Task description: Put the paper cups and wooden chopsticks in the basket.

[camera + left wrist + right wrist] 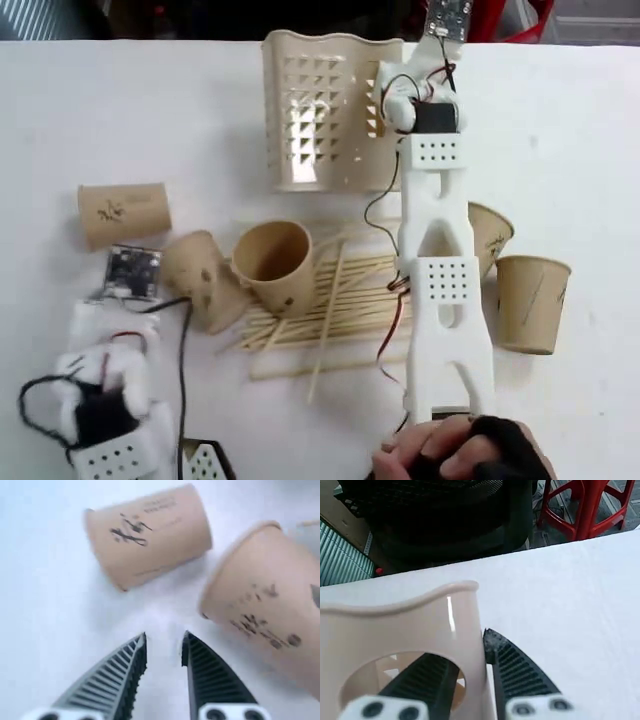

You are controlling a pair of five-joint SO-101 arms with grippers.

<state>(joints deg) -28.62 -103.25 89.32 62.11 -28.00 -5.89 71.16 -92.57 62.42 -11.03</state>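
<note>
Now my right tool (475,650) pinches the basket (420,612) wall at the worktop's (590,150) far edge; I should hold it steady while my open left tool (164,641) lines up squarely on the lying paper cup (150,535).

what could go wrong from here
1. The right gripper has its fingers on either side of the basket wall. A pull or twist could tip or drag the basket.
2. The left gripper is open over bare table between the side-lying cup and the second cup. Closing there would likely grab nothing, and a nudge could roll the side-lying cup away.
</note>
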